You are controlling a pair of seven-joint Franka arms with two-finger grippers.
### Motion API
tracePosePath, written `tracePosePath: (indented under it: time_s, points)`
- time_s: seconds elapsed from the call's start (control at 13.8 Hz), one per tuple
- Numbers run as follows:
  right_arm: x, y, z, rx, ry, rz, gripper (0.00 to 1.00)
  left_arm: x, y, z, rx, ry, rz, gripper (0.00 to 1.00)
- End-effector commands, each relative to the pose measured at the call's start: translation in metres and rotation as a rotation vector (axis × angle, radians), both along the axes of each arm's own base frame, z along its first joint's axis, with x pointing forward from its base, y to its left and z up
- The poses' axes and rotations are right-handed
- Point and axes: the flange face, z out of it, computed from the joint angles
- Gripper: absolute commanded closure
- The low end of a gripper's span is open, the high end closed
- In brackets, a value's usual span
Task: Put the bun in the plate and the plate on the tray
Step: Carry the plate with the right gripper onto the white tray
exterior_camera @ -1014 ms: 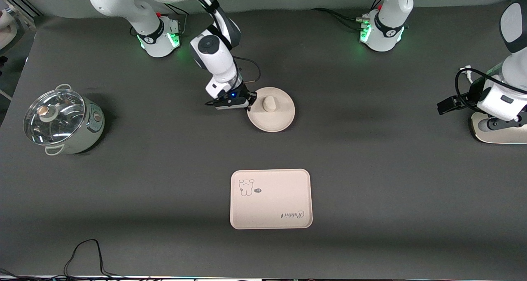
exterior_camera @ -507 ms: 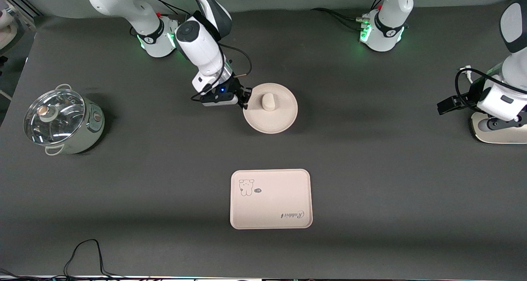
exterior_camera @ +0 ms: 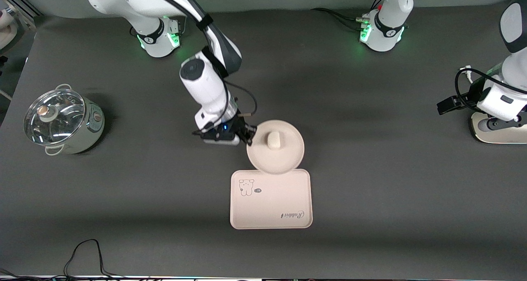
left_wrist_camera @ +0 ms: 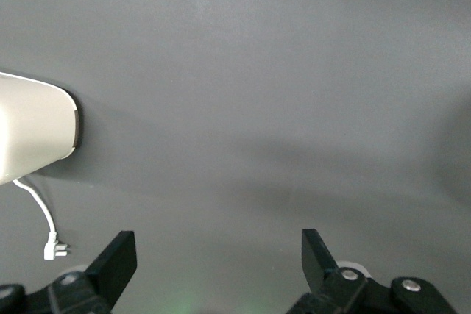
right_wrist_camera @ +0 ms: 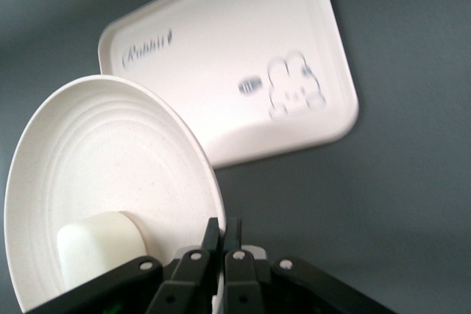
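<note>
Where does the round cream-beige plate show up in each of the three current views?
Front view: the round cream-beige plate is in mid-picture, held at its rim by the right pincer, its edge over the tray.
Left wrist view: not in it.
Right wrist view: large in the foreground.
Shared landmark: the cream rectangular tray.

- The plate looks like matt, cream, faintly speckled plastic or ceramic, with fine concentric ridges.
- The bun is smooth, pale and doughy.
- The tray is matt cream, smooth, with printed artwork.
- The table carries a dark grey, matt, cloth-like cover.
- The pot has a glossy glass lid and shiny metal rim.
- The right gripper has matt black fingers.
</note>
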Motion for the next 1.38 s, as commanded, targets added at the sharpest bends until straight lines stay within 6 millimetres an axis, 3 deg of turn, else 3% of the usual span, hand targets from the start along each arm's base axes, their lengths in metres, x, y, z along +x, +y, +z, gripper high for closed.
tracePosePath:
  time_s: [0.0, 0.22, 0.36, 0.87, 1.09, 1.16, 1.23, 1.3]
  points:
    - [0.067, 0.014, 0.003, 0.025, 0.006, -0.01, 1.0, -0.001, 0.0, 0.002, 0.001, -0.005, -0.004, 0.0]
    - [0.109, 0.002, -0.007, 0.019, 0.006, -0.021, 1.0, -0.001, 0.0, 0.002, 0.001, -0.005, -0.005, 0.0]
    - [0.124, 0.003, -0.029, 0.017, -0.001, -0.021, 1.0, -0.001, -0.001, 0.002, 0.001, -0.005, -0.007, 0.0]
    - [0.129, 0.0, -0.109, 0.008, -0.041, -0.043, 1.0, -0.001, 0.0, 0.002, 0.001, -0.005, -0.005, 0.0]
    - [0.126, 0.0, -0.12, 0.001, -0.034, -0.043, 1.0, -0.001, -0.001, 0.002, 0.001, -0.005, -0.007, 0.0]
    - [0.126, 0.0, -0.12, 0.001, -0.034, -0.043, 0.9, -0.001, 0.0, 0.002, 0.001, -0.005, -0.005, 0.0]
    - [0.126, 0.0, -0.12, 0.001, -0.034, -0.043, 0.5, -0.001, 0.0, 0.002, 0.001, -0.005, -0.005, 0.0]
    - [0.126, 0.0, -0.119, 0.001, -0.034, -0.043, 0.01, -0.001, 0.0, 0.002, 0.001, -0.005, -0.005, 0.0]
